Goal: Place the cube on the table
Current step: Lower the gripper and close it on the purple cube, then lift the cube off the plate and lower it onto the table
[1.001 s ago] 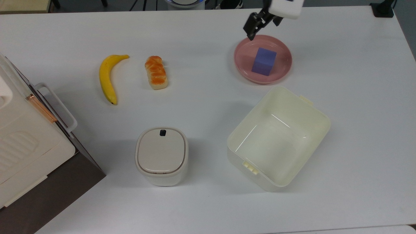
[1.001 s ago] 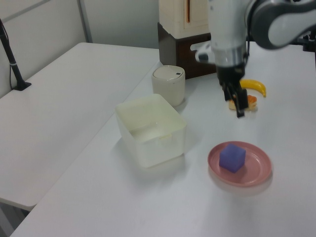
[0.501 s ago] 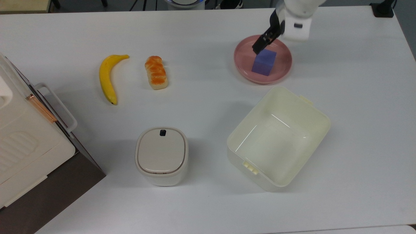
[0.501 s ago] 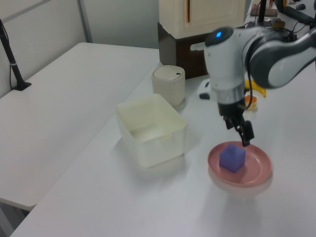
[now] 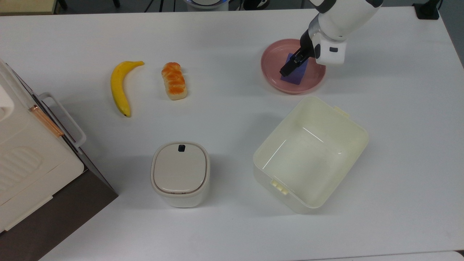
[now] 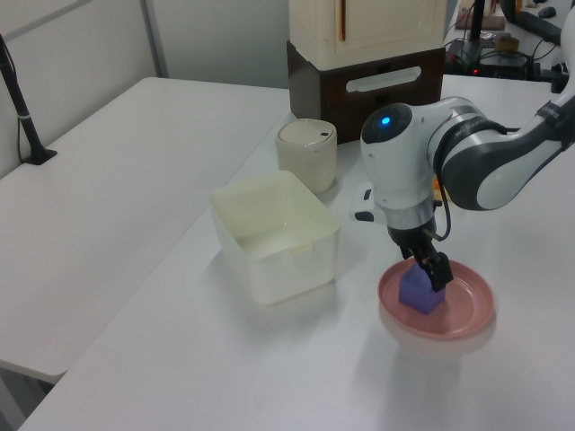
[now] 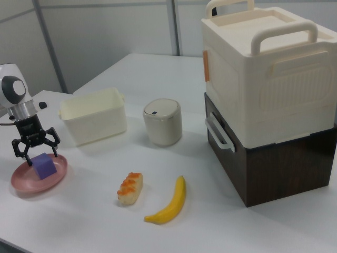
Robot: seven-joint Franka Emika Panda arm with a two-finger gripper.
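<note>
Top view: camera overhead, looking straight down on the table (image 5: pixel 224 43). Left view: raised, oblique, placed near the pink plate (image 6: pixel 467 310), facing along the tabletop toward the stacked boxes (image 6: pixel 368 54). Right view: lower, oblique, from the opposite side, stacked boxes (image 7: pixel 268 100) near, pink plate (image 7: pixel 23 182) far. All share tub (image 5: pixel 348 127), plate, canister (image 5: pixel 180 174)
</note>
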